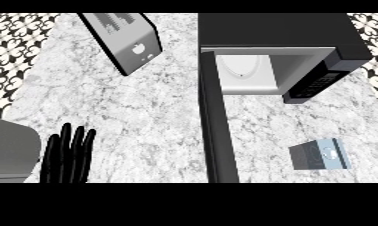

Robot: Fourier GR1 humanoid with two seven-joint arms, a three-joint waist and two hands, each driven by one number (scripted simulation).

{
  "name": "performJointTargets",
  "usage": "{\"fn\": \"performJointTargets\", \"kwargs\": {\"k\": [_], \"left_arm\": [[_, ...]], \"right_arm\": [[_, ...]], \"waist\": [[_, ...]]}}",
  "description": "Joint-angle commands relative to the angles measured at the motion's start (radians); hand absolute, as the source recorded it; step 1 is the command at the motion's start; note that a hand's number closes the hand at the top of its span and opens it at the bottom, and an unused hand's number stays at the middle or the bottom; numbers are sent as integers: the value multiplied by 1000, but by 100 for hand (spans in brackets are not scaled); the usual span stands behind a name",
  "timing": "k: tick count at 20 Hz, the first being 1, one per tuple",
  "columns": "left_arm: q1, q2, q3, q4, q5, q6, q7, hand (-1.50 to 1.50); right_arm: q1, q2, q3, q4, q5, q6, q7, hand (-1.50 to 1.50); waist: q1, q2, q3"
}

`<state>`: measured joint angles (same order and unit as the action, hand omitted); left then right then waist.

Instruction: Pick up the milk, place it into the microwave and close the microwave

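Milk carton (319,154) lying on the counter (148,120), right of the open microwave door (218,120); untouched.
Left hand (68,157) rests released, fingers straight; right hand unseen; grasp the carton across its sides, then lift it clear of the door.

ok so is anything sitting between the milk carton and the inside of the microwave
Nothing visible does. The milk carton lies on the counter in front of the microwave, to the right of its open door. The cavity faces it with only bare counter between. The door swings out between the carton and the left hand.
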<state>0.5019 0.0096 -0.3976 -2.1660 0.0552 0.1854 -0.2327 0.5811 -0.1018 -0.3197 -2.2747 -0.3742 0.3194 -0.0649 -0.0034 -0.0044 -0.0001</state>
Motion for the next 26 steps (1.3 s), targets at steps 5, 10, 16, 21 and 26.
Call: {"fn": "performJointTargets", "kwargs": {"k": [5,10,16,21,26], "left_arm": [[160,31,-93,-10,-2,-3,-144,-150],[200,86,-65,5,43,-27,-191,-150],[268,114,-57,64,84,-58,-348,-150],[267,107,-114,79,50,-29,-360,-150],[284,153,-88,58,104,-41,-363,-150]], "right_arm": [[3,69,-11,240,101,112,-169,-150],[-81,74,-13,302,140,87,-162,-150],[-85,101,47,480,257,-41,-332,-150],[-176,101,-52,671,293,-45,-421,-150],[-292,62,-64,798,331,-80,-419,-150]], "waist": [[9,1,1],[9,3,0],[10,2,0],[9,3,1],[10,3,0]]}}
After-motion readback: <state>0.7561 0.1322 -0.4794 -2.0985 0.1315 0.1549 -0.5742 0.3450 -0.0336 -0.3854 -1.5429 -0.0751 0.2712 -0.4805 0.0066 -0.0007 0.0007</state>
